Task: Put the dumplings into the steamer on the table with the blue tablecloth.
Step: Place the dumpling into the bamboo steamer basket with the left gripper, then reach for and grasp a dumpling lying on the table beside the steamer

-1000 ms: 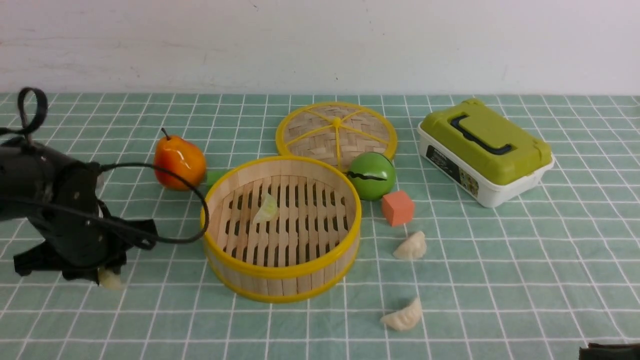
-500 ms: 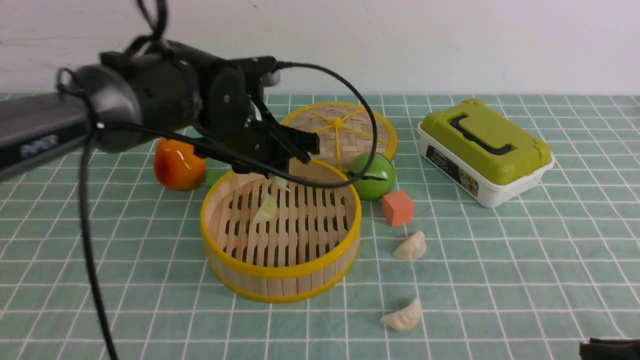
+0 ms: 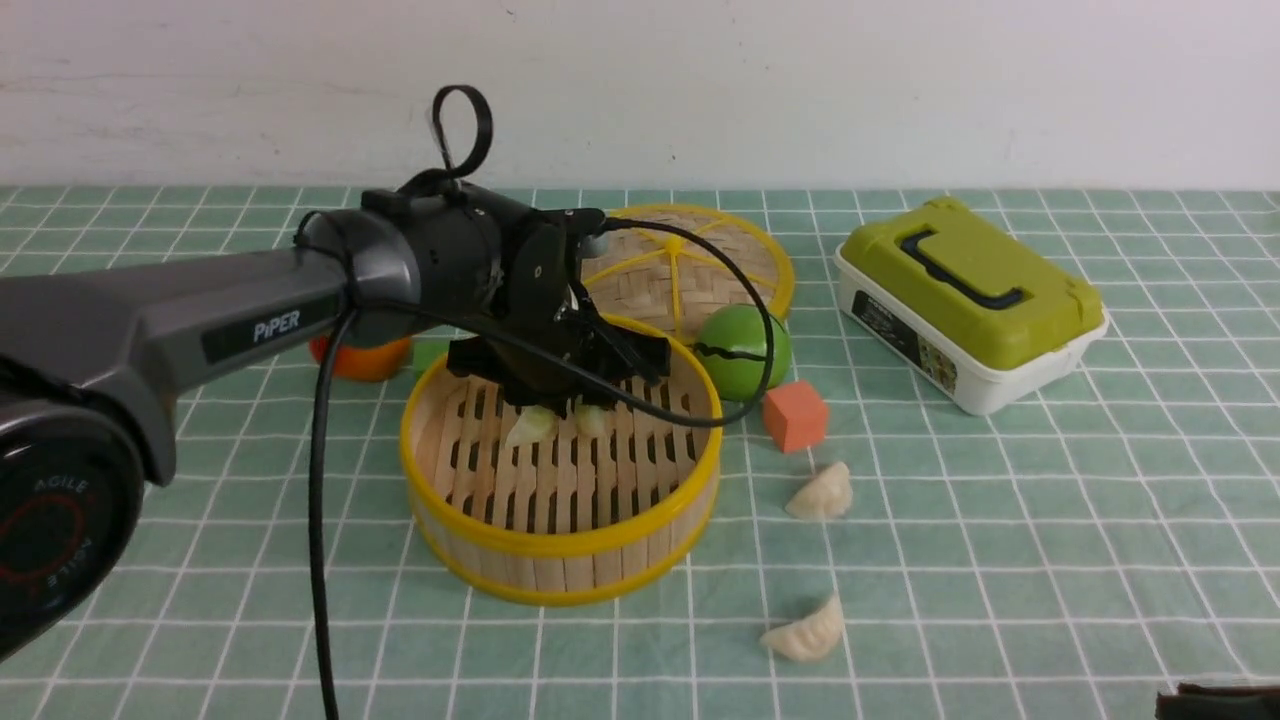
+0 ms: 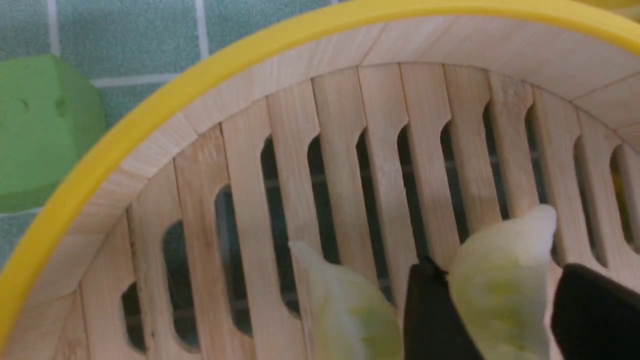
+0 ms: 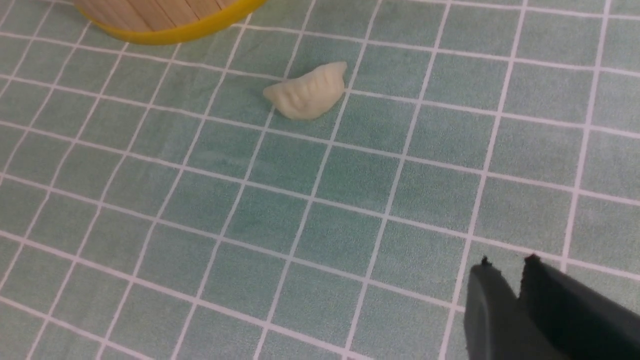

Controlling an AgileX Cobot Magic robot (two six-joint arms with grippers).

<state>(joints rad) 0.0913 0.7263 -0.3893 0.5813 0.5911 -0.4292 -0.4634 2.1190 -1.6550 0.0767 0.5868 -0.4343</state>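
The round bamboo steamer [image 3: 560, 540] stands mid-table on the blue tablecloth [image 3: 1000, 560]. My left gripper [image 3: 565, 402] reaches down inside it, jaws open. A yellow-green dumpling [image 4: 500, 290] sits between its fingers on the slats, touching one finger [image 4: 430, 315] with a gap to the other [image 4: 595, 310]. Another yellow-green dumpling [image 3: 530, 425] lies right beside it. Two cream dumplings [image 3: 820, 492] [image 3: 805, 630] lie on the cloth right of the steamer. My right gripper [image 5: 507, 262] hovers low at the near right corner, slightly open and empty, the nearer cream dumpling [image 5: 307, 92] ahead of it.
A flat woven lid [image 3: 680, 260] lies behind the steamer. A green ball [image 3: 745, 350] and an orange cube [image 3: 795, 415] sit at the steamer's right. A green-lidded box [image 3: 970, 300] stands far right. An orange pear [image 3: 355, 360] and a green block [image 4: 40, 130] sit behind my left arm.
My left arm swung from the cloth left of the steamer up and over its rim with a yellow-green dumpling, lowered it onto the slats, and its jaws widened. The right gripper stayed put.
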